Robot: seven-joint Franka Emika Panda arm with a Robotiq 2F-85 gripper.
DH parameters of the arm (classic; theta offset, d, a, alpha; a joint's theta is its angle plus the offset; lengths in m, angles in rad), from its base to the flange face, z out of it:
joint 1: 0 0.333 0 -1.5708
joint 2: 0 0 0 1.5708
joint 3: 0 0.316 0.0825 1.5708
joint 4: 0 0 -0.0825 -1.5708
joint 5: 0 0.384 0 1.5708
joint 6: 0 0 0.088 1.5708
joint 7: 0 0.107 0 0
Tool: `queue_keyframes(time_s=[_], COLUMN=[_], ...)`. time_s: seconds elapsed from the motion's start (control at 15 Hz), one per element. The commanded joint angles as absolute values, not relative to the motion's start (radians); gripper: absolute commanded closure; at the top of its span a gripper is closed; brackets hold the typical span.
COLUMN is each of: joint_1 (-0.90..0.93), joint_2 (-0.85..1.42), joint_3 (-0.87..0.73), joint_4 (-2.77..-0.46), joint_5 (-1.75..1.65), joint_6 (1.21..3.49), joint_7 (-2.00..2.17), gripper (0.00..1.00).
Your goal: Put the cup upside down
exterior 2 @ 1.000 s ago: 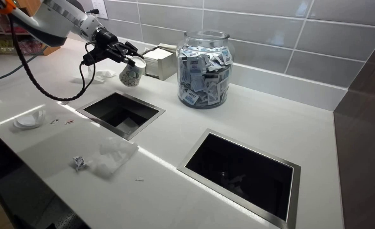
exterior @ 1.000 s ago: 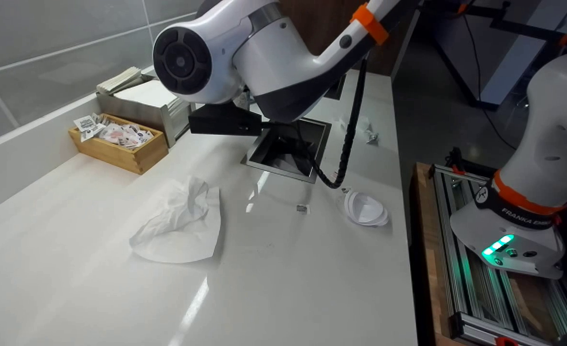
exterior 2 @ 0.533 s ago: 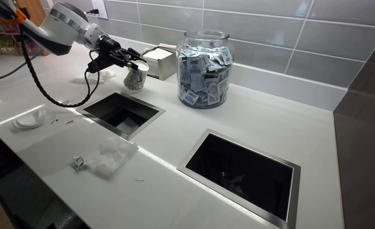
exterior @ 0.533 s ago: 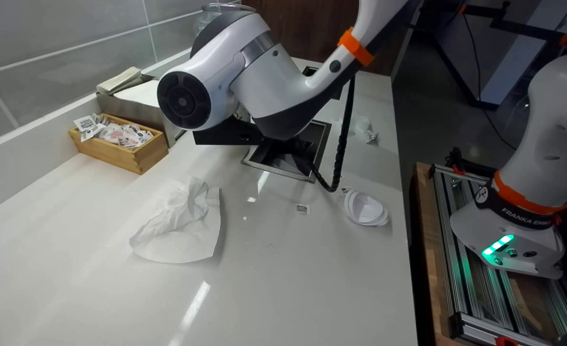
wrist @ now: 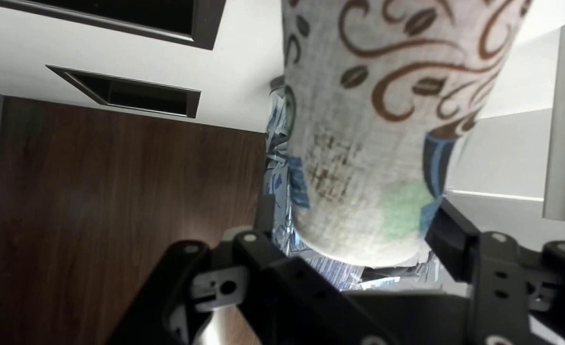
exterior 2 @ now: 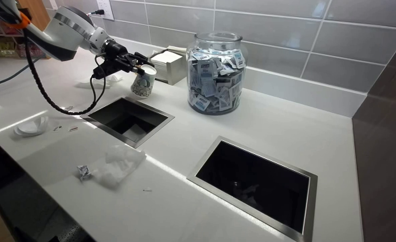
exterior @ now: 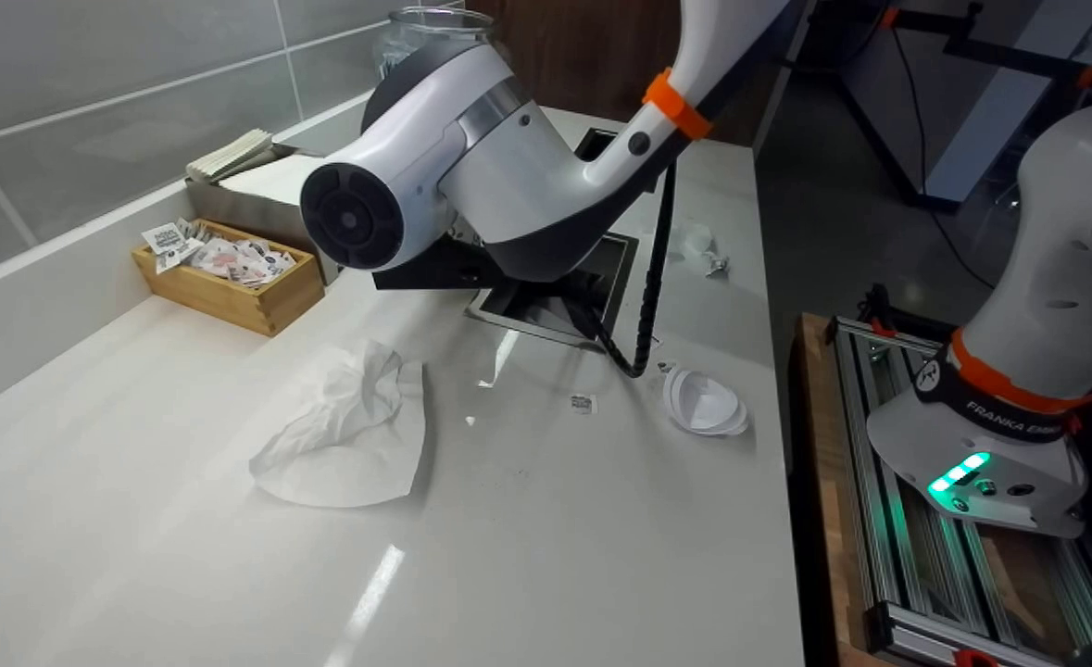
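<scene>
The cup (exterior 2: 144,84) is low over the counter (exterior 2: 268,124) in the claw (exterior 2: 147,68), which holds it by the narrower end, one finger on either side. It is tilted, narrow white end up, wide end down; whether its low edge touches the counter I cannot tell. The wrist view shows brown curls and bean shapes printed on its side. In an exterior view the arm (exterior: 546,185) covers most of the claw, and I cannot make out the cup behind it.

Near the cup are an opening (exterior 2: 152,131) with a metal rim and a holder (exterior 2: 177,71) of napkins (exterior 2: 166,56). Beside the holder stands the glass jar (exterior 2: 218,43), filled with packets (exterior 2: 208,72). A farther opening (exterior 2: 311,208) is well apart from the cup.

Toward the counter's edge lie cupped white papers (exterior: 705,405), a crumpled wrapper (exterior 2: 83,172) and, just beside that, thin film (exterior 2: 120,164). A creased white sheet (exterior: 351,440) lies near a wooden box (exterior: 207,298) of sachets (exterior: 240,262). The base (exterior: 981,440) shows a green light (exterior: 959,472).
</scene>
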State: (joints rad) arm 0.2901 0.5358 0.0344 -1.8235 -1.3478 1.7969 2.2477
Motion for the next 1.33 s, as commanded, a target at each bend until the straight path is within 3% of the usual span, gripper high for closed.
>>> queue_keyframes(time_s=[0.0,0.6,1.27], joint_1=[0.270,0.206,0.073], joint_2=[0.557,0.457,0.257], joint_3=[0.064,0.117,0.115], joint_4=[-1.800,-1.803,-1.868], joint_5=[-1.370,-1.248,-0.783], joint_6=[1.770,1.862,2.237], joint_7=[2.271,2.226,1.786], gripper=[0.00,0.00,0.00])
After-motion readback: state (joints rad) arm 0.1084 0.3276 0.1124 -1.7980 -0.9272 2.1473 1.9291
